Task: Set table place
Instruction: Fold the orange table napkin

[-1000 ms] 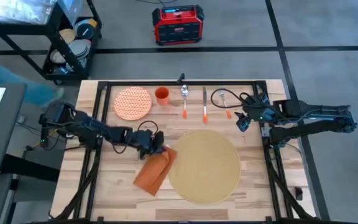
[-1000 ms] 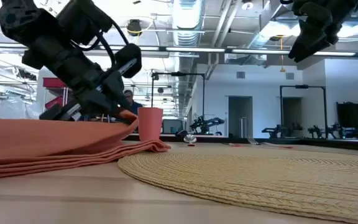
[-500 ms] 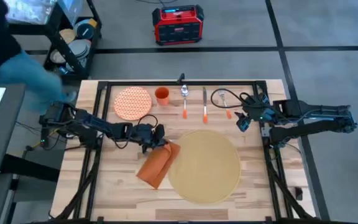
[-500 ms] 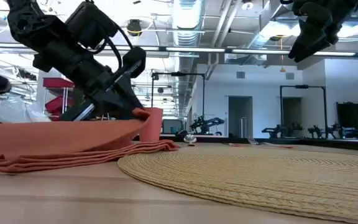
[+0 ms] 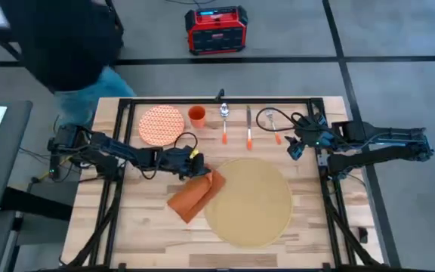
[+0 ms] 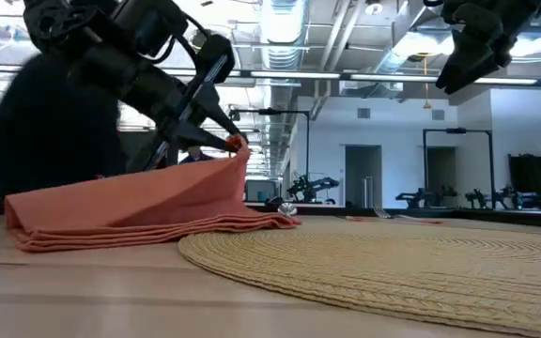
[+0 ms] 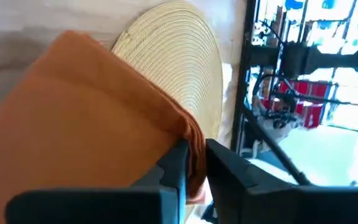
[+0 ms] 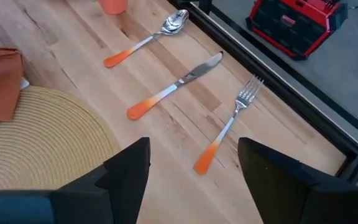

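The left claw is clamped on a corner of the orange napkin, lifting that corner off the counter while the rest of the folded cloth lies flat; in the low view the pinched corner stands as a peak above the layered folds. The napkin sits just left of the placemat, its near edge overlapping or touching the mat's rim, and the left wrist view shows the fingers closed around the cloth with the woven mat beyond. The round tan mat lies flat at the counter's centre, toward the front edge. The right claw hovers above the counter's right rear with its fingers spread apart, gripping nothing; below it lie a fork, a knife and a spoon, all orange-handled, in a row near the back edge. An orange cup and a patterned plate sit at the back left. A person in dark clothing stands beyond the counter's left rear corner, near a red case on the floor
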